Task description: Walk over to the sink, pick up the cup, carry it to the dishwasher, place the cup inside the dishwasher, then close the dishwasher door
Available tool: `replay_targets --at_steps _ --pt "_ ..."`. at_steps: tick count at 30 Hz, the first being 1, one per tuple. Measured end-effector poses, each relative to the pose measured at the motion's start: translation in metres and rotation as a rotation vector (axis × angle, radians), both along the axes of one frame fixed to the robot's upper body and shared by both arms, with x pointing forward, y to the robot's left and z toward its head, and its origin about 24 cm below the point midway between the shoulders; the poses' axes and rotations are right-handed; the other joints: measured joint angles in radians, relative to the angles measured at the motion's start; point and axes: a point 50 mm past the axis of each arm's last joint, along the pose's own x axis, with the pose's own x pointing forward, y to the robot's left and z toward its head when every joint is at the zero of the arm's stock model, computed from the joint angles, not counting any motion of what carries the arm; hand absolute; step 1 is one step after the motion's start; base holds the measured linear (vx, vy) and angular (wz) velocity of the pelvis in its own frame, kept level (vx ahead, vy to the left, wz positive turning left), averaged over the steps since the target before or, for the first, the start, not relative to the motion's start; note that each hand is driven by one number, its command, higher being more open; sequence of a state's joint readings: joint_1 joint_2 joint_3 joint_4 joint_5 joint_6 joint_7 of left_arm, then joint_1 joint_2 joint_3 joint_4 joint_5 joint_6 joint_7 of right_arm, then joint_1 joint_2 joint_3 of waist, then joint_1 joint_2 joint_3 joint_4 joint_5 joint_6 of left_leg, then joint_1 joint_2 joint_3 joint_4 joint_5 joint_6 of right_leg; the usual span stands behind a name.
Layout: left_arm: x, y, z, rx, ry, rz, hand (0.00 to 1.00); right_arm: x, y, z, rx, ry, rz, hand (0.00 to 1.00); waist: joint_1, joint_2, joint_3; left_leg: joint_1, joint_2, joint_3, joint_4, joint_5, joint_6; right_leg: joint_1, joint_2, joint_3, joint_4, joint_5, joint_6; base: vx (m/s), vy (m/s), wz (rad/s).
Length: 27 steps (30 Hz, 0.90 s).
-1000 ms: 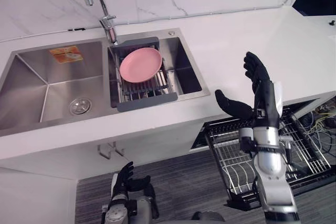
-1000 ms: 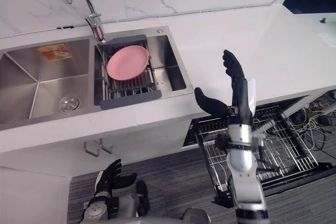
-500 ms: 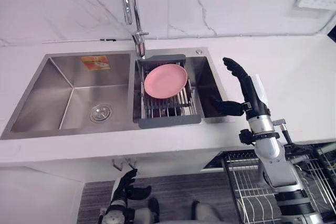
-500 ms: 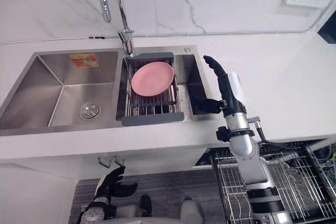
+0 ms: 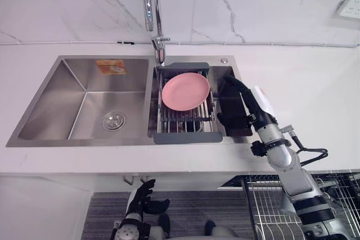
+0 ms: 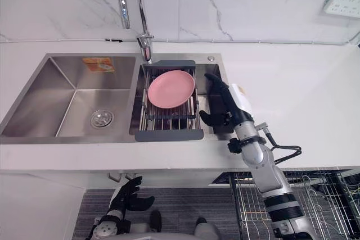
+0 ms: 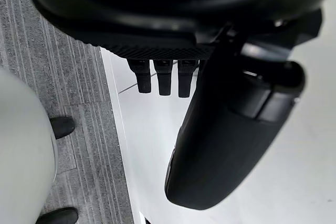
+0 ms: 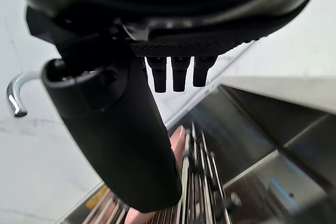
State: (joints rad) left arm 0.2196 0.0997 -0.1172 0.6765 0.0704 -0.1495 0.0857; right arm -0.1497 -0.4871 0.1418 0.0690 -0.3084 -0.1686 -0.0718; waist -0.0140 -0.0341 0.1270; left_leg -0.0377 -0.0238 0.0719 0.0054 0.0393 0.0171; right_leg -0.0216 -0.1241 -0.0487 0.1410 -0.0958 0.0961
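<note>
A double sink (image 5: 50, 94) is set into the white counter (image 5: 315, 94), with a faucet (image 5: 151, 9) at its back edge between the two basins. A drain (image 5: 113, 120) and an orange sticker (image 5: 111, 67) are seen in the left basin. A grey-rimmed rack (image 5: 187, 137) is laid across the right basin, and a pink plate (image 5: 185, 90) is propped tilted on it toward the back. The right hand (image 6: 226, 102) is held level over the right basin, above the narrow strip between the rack and the basin's right wall; its fingers (image 8: 173, 72) are held straight and spread, pointed toward the back wall, and the thumb (image 8: 121, 145) is stretched out toward the rack's front right corner. Nothing is gripped by it, and contact with the basin cannot be told. The plate's edge and the rack bars are seen past the thumb in the right wrist view. The left hand (image 5: 143, 195) is hung low below the counter's front edge over the grey floor, fingers (image 7: 157, 77) loose and uncurled, nothing held. A pulled-out dishwasher rack (image 6: 315, 195) is seen under the counter's front right part. A wall socket (image 5: 351, 7) is mounted above the counter's back right. The cup's place cannot be told.
</note>
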Motion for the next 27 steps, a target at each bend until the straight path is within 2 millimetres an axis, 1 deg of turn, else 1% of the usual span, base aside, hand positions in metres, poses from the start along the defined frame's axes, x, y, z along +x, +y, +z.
replay_targets --at_steps 3,5,8,14,16,18,19,24,27 --pt "-0.001 0.0 0.0 0.005 0.003 -0.004 0.9 0.002 0.003 -0.002 -0.026 0.006 0.014 0.9 -0.001 0.002 -0.001 0.002 0.001 -0.009 -0.055 0.039 -0.001 -0.019 0.005 -0.005 -0.004 0.003 -0.004 -0.11 -0.019 0.07" --pt "-0.001 0.001 -0.001 0.007 0.005 -0.005 0.9 0.005 0.003 -0.001 -0.051 0.003 0.011 0.9 0.0 0.003 -0.002 0.006 0.003 -0.009 -0.076 0.047 -0.007 -0.026 0.008 -0.004 -0.004 0.008 -0.005 -0.11 0.004 0.0" --pt "-0.002 0.002 -0.001 0.01 0.007 -0.005 0.9 0.011 0.004 0.0 -0.078 -0.002 0.015 0.9 0.0 0.004 -0.002 0.006 0.003 -0.01 -0.092 0.06 -0.008 -0.033 0.009 -0.004 -0.006 0.01 -0.007 -0.08 0.021 0.0" --pt "-0.003 0.004 -0.002 0.018 0.014 -0.005 0.9 0.02 0.014 0.005 -0.125 -0.034 0.033 0.9 0.006 0.008 -0.003 -0.01 0.003 -0.016 -0.092 0.06 -0.008 -0.04 0.009 -0.007 -0.019 0.009 -0.008 -0.01 0.007 0.02" --pt "-0.004 0.005 -0.001 0.02 0.014 -0.005 0.9 0.026 0.013 0.007 -0.133 -0.04 0.023 0.9 0.016 0.009 -0.003 -0.015 0.003 -0.02 -0.092 0.062 -0.008 -0.043 0.009 -0.011 -0.02 0.012 -0.009 0.06 -0.015 0.05" --pt "-0.003 0.005 -0.001 0.021 0.013 -0.006 0.9 0.031 0.012 0.004 -0.164 -0.024 0.012 0.9 0.024 0.01 -0.003 -0.017 0.001 -0.028 -0.092 0.063 -0.007 -0.043 0.009 -0.017 -0.02 0.016 -0.005 0.08 -0.026 0.1" --pt "-0.003 0.005 -0.001 0.02 0.011 -0.005 0.9 0.034 0.012 0.003 -0.174 -0.014 0.007 0.9 0.027 0.011 -0.004 -0.021 0.001 -0.033 -0.091 0.066 -0.002 -0.043 0.009 -0.022 -0.021 0.016 -0.005 0.08 -0.03 0.12" --pt "-0.002 0.004 -0.001 0.017 0.008 -0.003 0.9 0.042 0.016 0.0 -0.213 0.005 0.012 0.9 0.037 0.017 0.0 -0.025 -0.001 -0.045 -0.091 0.07 0.001 -0.042 0.007 -0.031 -0.021 0.017 -0.004 0.08 -0.029 0.06" --pt "-0.003 0.004 -0.001 0.017 0.009 -0.003 0.9 0.047 0.017 0.005 -0.221 -0.011 0.009 0.9 0.031 0.019 0.001 -0.025 -0.003 -0.046 -0.091 0.07 0.001 -0.042 0.007 -0.032 -0.021 0.017 -0.004 0.03 -0.011 0.0"
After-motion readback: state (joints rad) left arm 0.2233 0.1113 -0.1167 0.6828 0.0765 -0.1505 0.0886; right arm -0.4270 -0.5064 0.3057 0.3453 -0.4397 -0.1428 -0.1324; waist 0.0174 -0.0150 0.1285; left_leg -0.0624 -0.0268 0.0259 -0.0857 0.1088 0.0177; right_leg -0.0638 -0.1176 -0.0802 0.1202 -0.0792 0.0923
